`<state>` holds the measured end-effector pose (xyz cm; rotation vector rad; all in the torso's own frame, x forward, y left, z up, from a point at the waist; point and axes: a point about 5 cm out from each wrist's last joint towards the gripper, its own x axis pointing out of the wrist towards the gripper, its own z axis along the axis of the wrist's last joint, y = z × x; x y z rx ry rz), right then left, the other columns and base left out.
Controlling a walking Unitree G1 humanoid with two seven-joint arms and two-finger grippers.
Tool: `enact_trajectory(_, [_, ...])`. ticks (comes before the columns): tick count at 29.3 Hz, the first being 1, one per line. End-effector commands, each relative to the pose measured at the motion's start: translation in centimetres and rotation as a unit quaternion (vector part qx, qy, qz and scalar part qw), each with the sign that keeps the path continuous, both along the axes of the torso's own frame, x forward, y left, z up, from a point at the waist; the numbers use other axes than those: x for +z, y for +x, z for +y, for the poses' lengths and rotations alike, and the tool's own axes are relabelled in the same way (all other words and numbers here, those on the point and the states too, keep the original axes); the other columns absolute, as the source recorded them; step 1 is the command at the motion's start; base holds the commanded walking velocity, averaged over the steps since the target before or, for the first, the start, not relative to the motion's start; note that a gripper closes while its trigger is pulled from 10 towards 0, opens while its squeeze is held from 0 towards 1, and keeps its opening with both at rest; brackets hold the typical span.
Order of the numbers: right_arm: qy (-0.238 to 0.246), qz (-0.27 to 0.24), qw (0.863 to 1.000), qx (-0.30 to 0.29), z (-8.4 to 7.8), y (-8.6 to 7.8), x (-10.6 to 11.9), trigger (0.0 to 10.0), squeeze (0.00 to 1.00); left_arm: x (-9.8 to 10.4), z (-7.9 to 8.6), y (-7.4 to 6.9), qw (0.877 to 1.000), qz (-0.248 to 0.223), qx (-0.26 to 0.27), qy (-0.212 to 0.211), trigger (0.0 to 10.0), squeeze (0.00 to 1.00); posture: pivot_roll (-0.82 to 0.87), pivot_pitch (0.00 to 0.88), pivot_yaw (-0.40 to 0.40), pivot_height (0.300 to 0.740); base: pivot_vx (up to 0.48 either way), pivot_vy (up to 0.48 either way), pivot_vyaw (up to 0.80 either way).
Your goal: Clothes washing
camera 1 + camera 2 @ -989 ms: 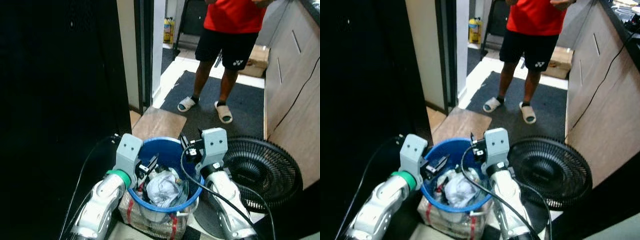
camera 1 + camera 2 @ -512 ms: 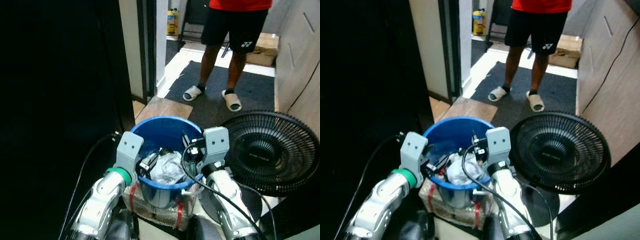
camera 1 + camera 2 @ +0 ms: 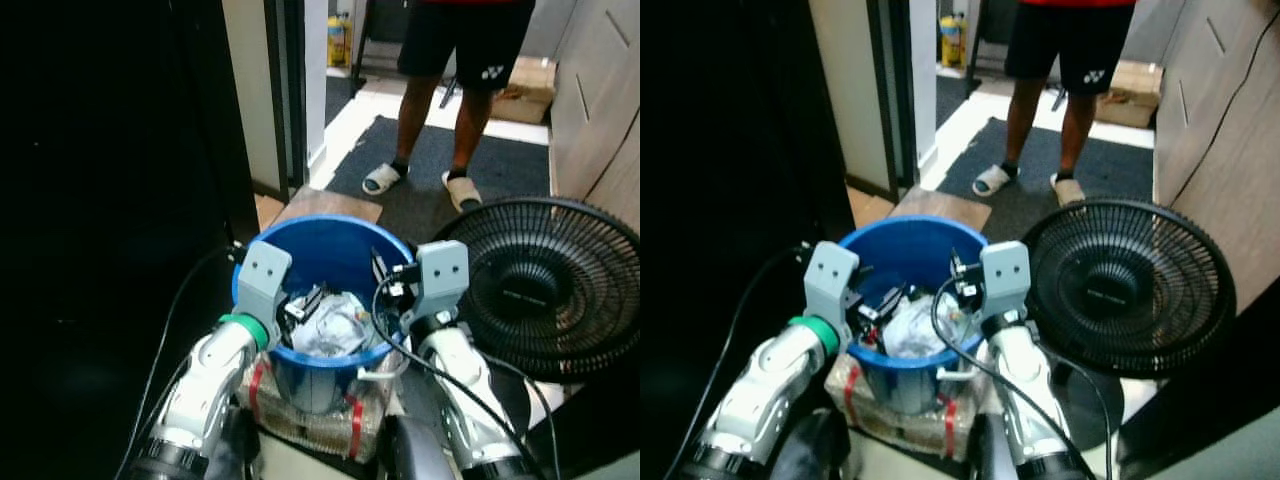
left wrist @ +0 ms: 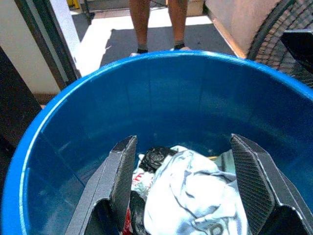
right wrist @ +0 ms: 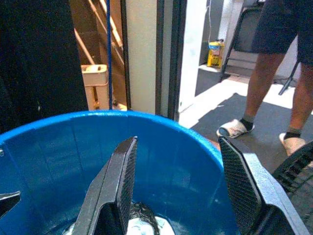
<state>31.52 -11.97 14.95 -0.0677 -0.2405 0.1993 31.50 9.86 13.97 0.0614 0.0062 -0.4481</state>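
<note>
My left gripper (image 3: 883, 303) and right gripper (image 3: 962, 288) reach into the blue bucket (image 3: 902, 243) with clothes (image 3: 908, 325) inside. A black fan (image 3: 1127, 287) stands right beside the bucket. A person (image 3: 1058, 62) stands beyond it.

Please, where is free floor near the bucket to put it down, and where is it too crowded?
Free: the brown mat just beyond the blue bucket, and the dark rug short of the person's slippers. Crowded: the fan at the bucket's right, the dark wall at its left.
</note>
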Motion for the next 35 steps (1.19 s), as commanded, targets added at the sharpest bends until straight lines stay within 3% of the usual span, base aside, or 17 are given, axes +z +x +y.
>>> enact_trajectory(1, [0.002, 0.0, 1.0, 0.006, 0.2, 0.1, 0.2, 10.0, 0.0, -0.2, 0.2, 0.1, 1.0, 0.007, 0.005, -0.003, 10.0, 0.0, 0.06, 0.045, 0.064, 0.52, 0.0, 0.0, 0.0])
enact_trajectory(8, [0.006, -0.011, 1.0, 0.016, 0.3, 0.2, 1.1, 10.0, 0.0, 0.9, -0.1, 0.5, 1.0, -0.002, 0.013, -0.024, 10.0, 0.0, 0.06, 0.045, 0.062, 0.495, 0.0, 0.0, 0.0])
enact_trajectory(11, [0.019, -0.033, 0.999, 0.029, 0.6, 0.2, 2.8, 10.0, 0.0, 2.8, -0.4, 0.7, 0.999, -0.022, 0.012, -0.046, 10.0, 0.0, 0.07, 0.052, 0.056, 0.48, 0.0, 0.0, 0.0])
enact_trajectory(17, [0.028, -0.054, 0.997, 0.038, 0.9, 0.2, 4.3, 10.0, 0.0, 4.7, -0.7, 1.0, 0.997, -0.04, 0.012, -0.067, 10.0, 0.0, 0.07, 0.058, 0.053, 0.465, 0.0, 0.0, 0.0])
enact_trajectory(19, [0.037, -0.071, 0.996, 0.049, 1.1, 0.1, 5.6, 10.0, 0.0, 6.5, -1.0, 1.2, 0.994, -0.058, 0.011, -0.087, 10.0, 0.0, 0.07, 0.061, 0.052, 0.455, 0.0, 0.0, 0.0])
enact_trajectory(23, [0.039, -0.081, 0.994, 0.063, 1.4, 0.1, 6.5, 10.0, 0.0, 7.5, -1.3, 1.3, 0.993, -0.066, 0.008, -0.096, 10.0, 0.0, 0.06, 0.075, 0.051, 0.445, 0.0, 0.0, 0.0])
enact_trajectory(30, [0.032, -0.075, 0.994, 0.075, 1.5, 0.4, 6.5, 10.0, 0.0, 7.3, -1.7, 1.7, 0.994, -0.061, 0.007, -0.091, 10.0, 0.0, 0.06, 0.111, 0.051, 0.435, 0.0, 0.0, 0.0])
enact_trajectory(35, [0.019, -0.039, 0.996, 0.079, 1.6, 1.6, 5.1, 10.0, 0.0, 6.2, -2.5, 2.5, 0.997, -0.037, 0.014, -0.072, 10.0, 0.0, 0.06, 0.146, 0.057, 0.42, 0.0, 0.0, 0.0])
